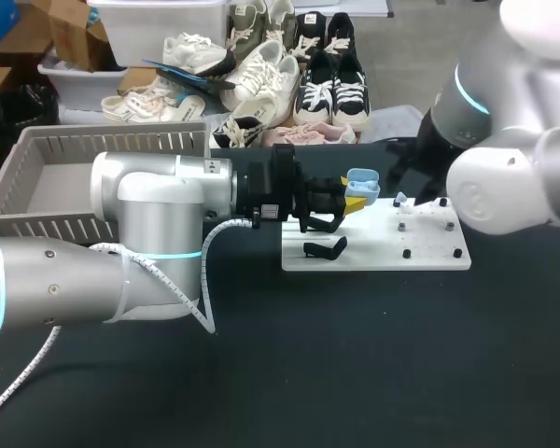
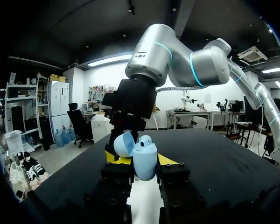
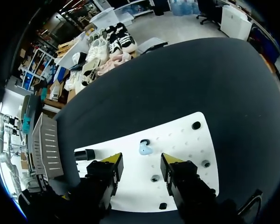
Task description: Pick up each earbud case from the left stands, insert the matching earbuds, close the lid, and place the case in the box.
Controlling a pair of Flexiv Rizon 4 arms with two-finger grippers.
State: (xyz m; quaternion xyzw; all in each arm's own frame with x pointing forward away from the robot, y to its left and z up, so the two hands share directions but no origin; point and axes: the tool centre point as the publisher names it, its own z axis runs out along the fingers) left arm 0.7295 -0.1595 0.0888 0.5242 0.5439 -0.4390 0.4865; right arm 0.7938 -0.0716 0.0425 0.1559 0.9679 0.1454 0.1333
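A light blue earbud case [image 1: 362, 183] with its lid hinged open is held above the left part of the white board [image 1: 429, 259]. My left gripper [image 1: 351, 202] is shut on it. In the left wrist view the case [image 2: 145, 161] stands upright between the yellow tips of the left gripper [image 2: 139, 160], lid [image 2: 124, 143] tipped aside. A light blue earbud [image 3: 144, 149] sits on a peg of the board [image 3: 186, 140], just ahead of my open right gripper [image 3: 141, 161], which hovers above it. In the head view the earbud [image 1: 400, 199] shows beside my right arm [image 1: 504, 177].
A grey slatted basket [image 1: 37, 149] stands at the back left, also seen as the basket [image 3: 46, 144] beside the board. A black stand [image 1: 325, 248] and small black pegs [image 1: 407, 253] sit on the board. Dark tabletop spreads in front.
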